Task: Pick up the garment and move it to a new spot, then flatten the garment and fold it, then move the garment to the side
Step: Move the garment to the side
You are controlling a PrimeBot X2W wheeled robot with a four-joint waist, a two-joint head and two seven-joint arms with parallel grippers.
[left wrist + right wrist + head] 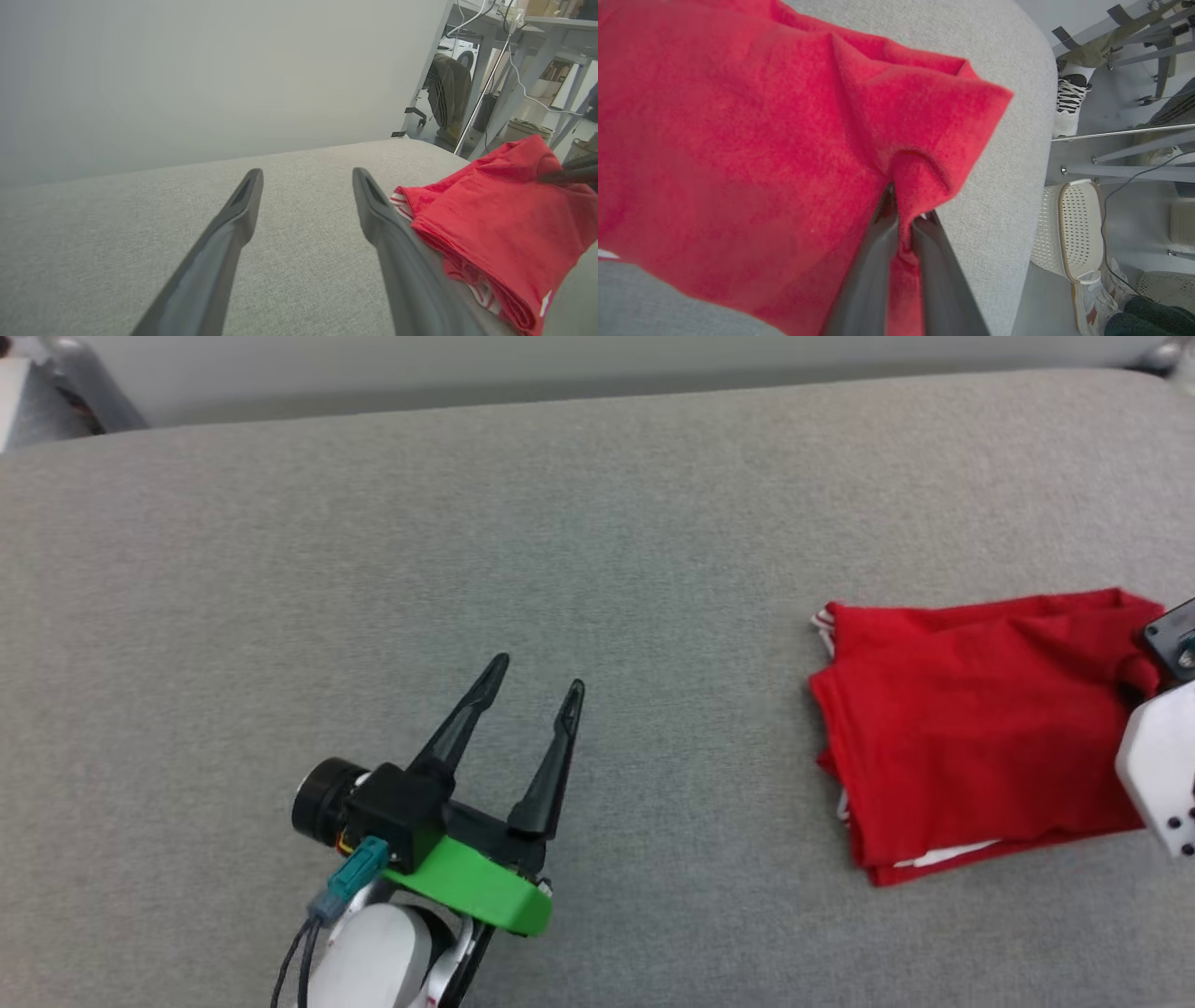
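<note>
Folded red jersey garment point(971, 728) lies on my right of the grey fabric surface point(560, 523). My right gripper point(906, 212): jaws pinched on its corner fold. Left gripper point(539, 674): jaws wide, empty. Best to lift slowly so the layers hold together.

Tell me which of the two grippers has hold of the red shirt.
The right gripper: it is pinched shut on a fold of the shirt. The left gripper stands open over the grey surface, well apart from the shirt.

Grey fabric surface point(597, 523); beyond its edge a white perforated basket point(1080, 233) and a sneaker point(1069, 93)
</note>
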